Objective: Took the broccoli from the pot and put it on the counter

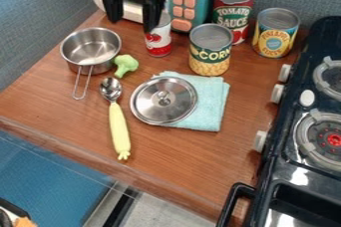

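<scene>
My gripper [136, 14] hangs at the top of the camera view, above and to the right of the pot, its two fingers apart with nothing between them. The small steel pot [91, 52] stands at the upper left of the counter [73, 114], its wire handle toward the front, and no food shows inside it. A green toy broccoli [124, 65] lies on the wood just right of the pot, its stem toward the front.
Several cans, among them the corn can [210, 52], stand behind and right of the broccoli. A steel lid [164, 100] rests partly on a folded cloth [212, 102]. A yellow-handled spoon [118, 129] lies in front; the stove [299, 171] borders the right.
</scene>
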`<action>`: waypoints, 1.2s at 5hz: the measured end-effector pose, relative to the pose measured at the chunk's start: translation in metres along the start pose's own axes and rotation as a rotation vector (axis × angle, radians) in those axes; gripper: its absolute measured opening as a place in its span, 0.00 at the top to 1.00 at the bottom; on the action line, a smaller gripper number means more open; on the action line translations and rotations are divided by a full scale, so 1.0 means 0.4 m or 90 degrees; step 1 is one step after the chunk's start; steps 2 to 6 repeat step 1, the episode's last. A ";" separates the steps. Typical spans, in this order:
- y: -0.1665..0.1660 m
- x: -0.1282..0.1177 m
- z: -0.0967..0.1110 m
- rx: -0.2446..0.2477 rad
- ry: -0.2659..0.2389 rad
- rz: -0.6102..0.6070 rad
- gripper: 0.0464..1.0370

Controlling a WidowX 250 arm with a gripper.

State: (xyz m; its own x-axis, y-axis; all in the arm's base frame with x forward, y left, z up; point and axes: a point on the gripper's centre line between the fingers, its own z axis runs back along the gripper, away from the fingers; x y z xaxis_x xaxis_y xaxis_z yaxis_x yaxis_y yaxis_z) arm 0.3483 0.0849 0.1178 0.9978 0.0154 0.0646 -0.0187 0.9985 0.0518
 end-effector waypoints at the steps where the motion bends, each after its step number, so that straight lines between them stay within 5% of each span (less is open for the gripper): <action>1: 0.007 -0.020 0.041 -0.001 0.008 -0.014 0.04; 6: 0.007 -0.020 0.041 -0.001 0.008 -0.014 0.04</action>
